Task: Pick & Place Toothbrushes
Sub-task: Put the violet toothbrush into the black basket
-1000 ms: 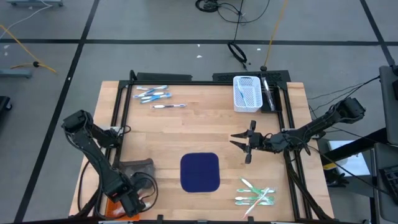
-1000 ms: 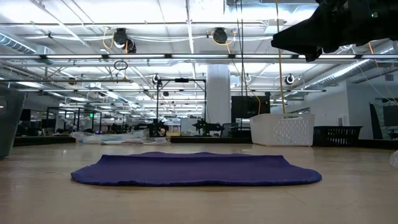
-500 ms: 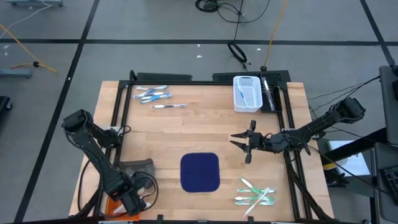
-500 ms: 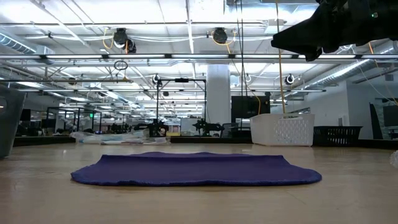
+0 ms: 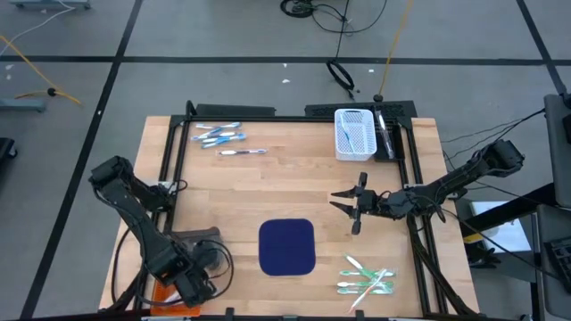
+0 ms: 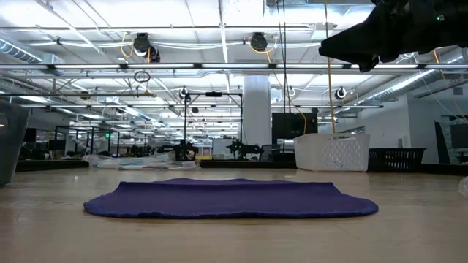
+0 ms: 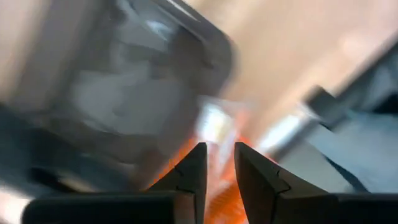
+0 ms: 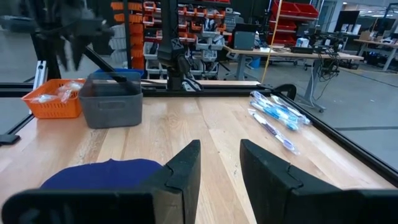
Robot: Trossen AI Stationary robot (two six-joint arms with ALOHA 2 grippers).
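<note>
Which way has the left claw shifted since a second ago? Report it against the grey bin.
Yes. In the high view the left claw has slid slightly away from the table's near-left corner, towards the grey bin.

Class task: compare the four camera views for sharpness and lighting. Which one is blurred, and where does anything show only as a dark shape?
Left wrist view: heavily smeared, only the pincers read clearly. Low view: navy mat sharp, an arm a black silhouette against bright ceiling lights. High view: even light, toothbrushes crisp. Right wrist view: blue toothbrushes clear, grey bin clear too.
</note>
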